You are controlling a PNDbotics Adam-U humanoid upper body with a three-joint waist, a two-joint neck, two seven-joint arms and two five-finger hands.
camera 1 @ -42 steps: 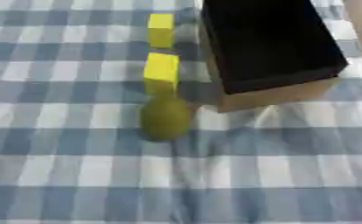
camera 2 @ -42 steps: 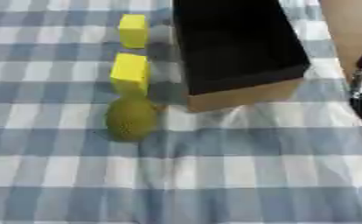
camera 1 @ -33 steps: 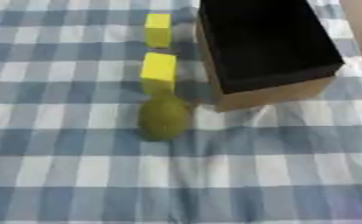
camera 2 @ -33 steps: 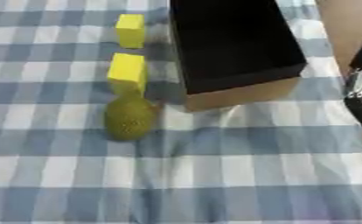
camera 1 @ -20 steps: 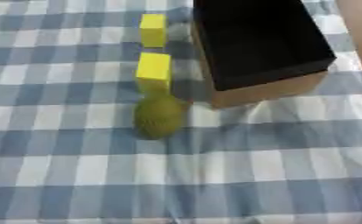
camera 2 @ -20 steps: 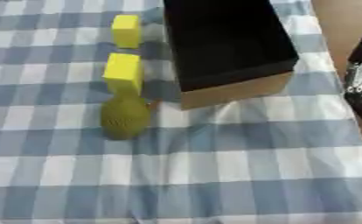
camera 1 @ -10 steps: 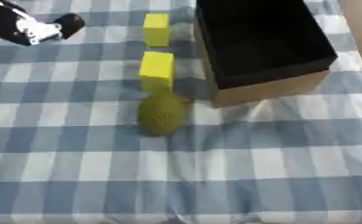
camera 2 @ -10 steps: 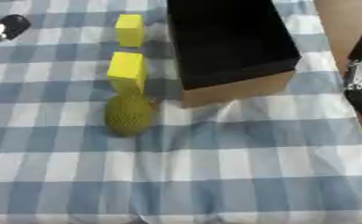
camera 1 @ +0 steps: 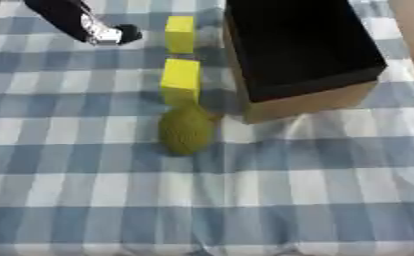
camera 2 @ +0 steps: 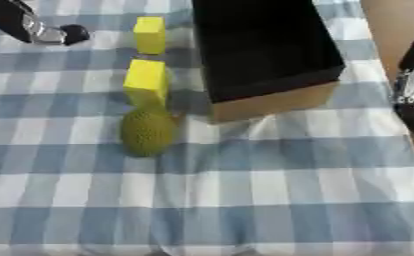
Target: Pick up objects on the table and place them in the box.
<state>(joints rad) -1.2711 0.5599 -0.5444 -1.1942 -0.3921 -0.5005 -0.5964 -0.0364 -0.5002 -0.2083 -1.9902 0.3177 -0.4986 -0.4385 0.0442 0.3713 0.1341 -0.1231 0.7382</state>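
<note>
At right edge — right-eye view only — right hand [camera 2: 412, 95], beside box [camera 2: 272, 70].

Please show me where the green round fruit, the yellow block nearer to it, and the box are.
green round fruit [camera 1: 186, 131], left eye view, on its middle.
nearer yellow block [camera 1: 181, 80], left eye view, on its top face.
box [camera 1: 308, 102], left eye view, on its tan front wall.

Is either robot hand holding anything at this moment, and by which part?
Nothing is held. The left robot hand is beside the far yellow block, apart from it; the right arm shows at the edge.
</note>
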